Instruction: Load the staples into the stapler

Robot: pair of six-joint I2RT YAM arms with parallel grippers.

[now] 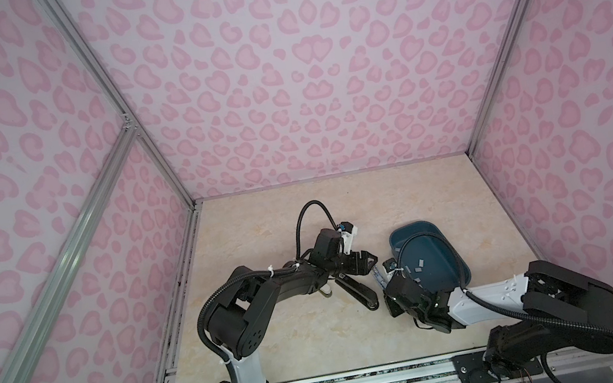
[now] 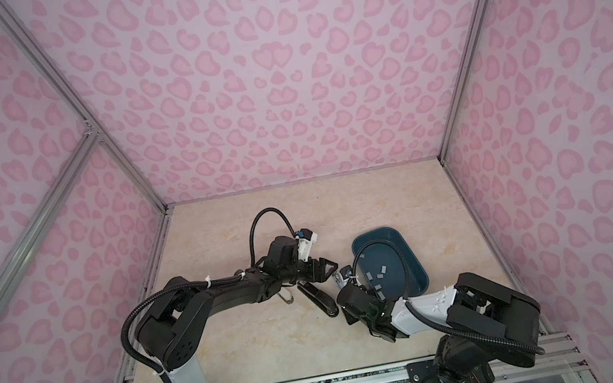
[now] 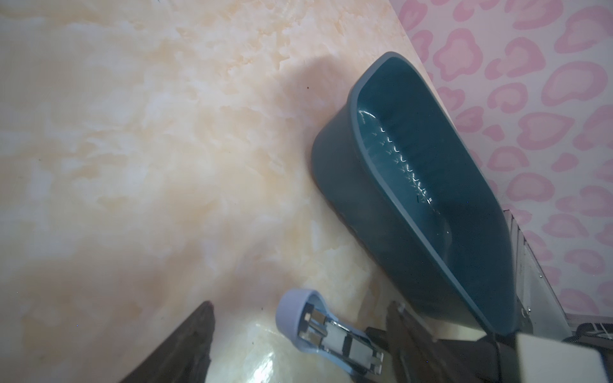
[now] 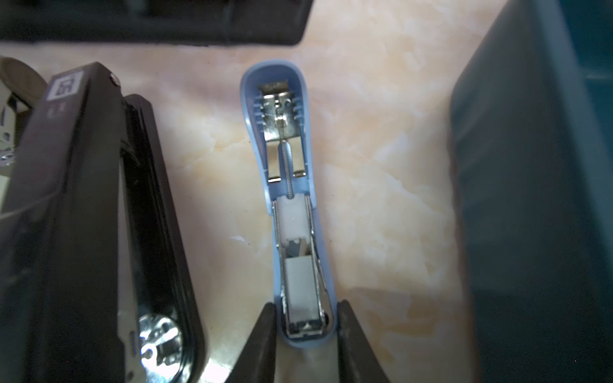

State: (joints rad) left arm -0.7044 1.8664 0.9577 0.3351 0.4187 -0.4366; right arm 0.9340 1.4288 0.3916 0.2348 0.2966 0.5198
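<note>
A small light-blue stapler (image 4: 292, 185) lies opened flat on the marble tabletop, with a pale grey strip of staples (image 4: 300, 285) in its metal channel. My right gripper (image 4: 305, 318) is shut on one end of this stapler, a dark finger pressing each side. In the left wrist view the stapler (image 3: 335, 341) lies between the fingers of my left gripper (image 3: 300, 305), which stands open and does not touch it. In both top views the two grippers meet over the stapler (image 1: 376, 275) beside the tray. More loose staples (image 1: 420, 264) lie in the teal tray (image 1: 451, 261).
A bigger black stapler (image 4: 83, 199) lies right beside the blue one, also seen in a top view (image 1: 358, 295). A cream-coloured stapler (image 1: 326, 290) pokes out under the left arm. The teal tray's wall (image 4: 530, 199) stands close on the other side. Pink patterned walls enclose the table.
</note>
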